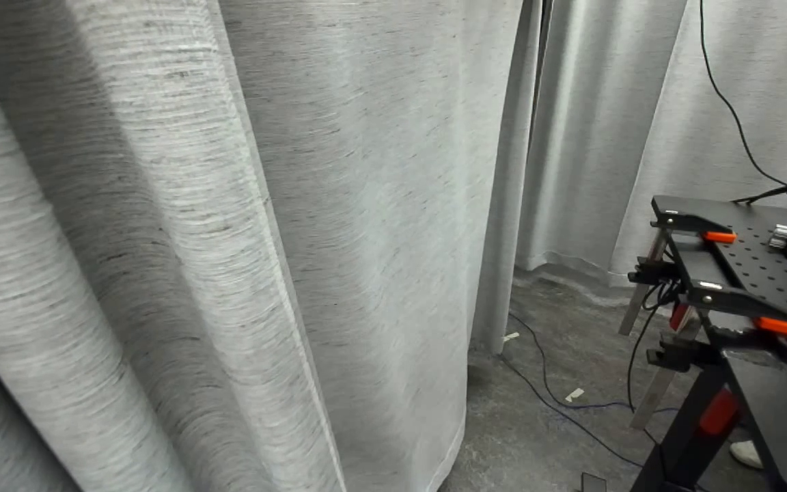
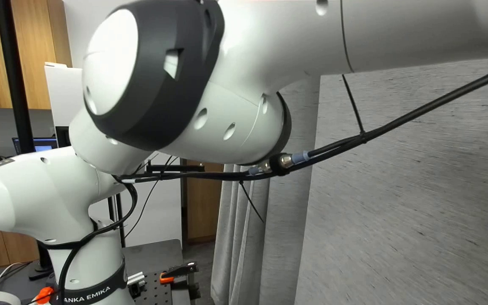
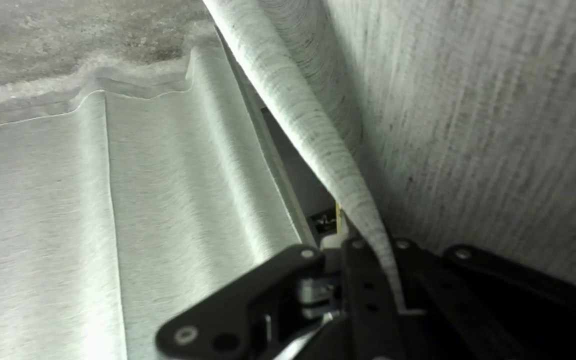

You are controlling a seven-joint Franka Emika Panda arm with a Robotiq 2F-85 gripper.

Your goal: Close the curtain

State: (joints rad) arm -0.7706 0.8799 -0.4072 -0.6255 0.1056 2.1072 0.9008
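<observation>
"One curtain [image 1: 366,239] hangs near left in an exterior view. Its handling?"
"Probably soft, limp, heavy overall; best held by a fold [image 3: 303,115], which the gripper [image 3: 380,244] pinches."

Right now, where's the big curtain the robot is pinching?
In the wrist view, the curtain covers most of the right side, one fold running into the tool. In an exterior view, it fills the left side, with the table at right.

Gap between curtain [image 1: 393,225] and table [image 1: 783,396]
</observation>
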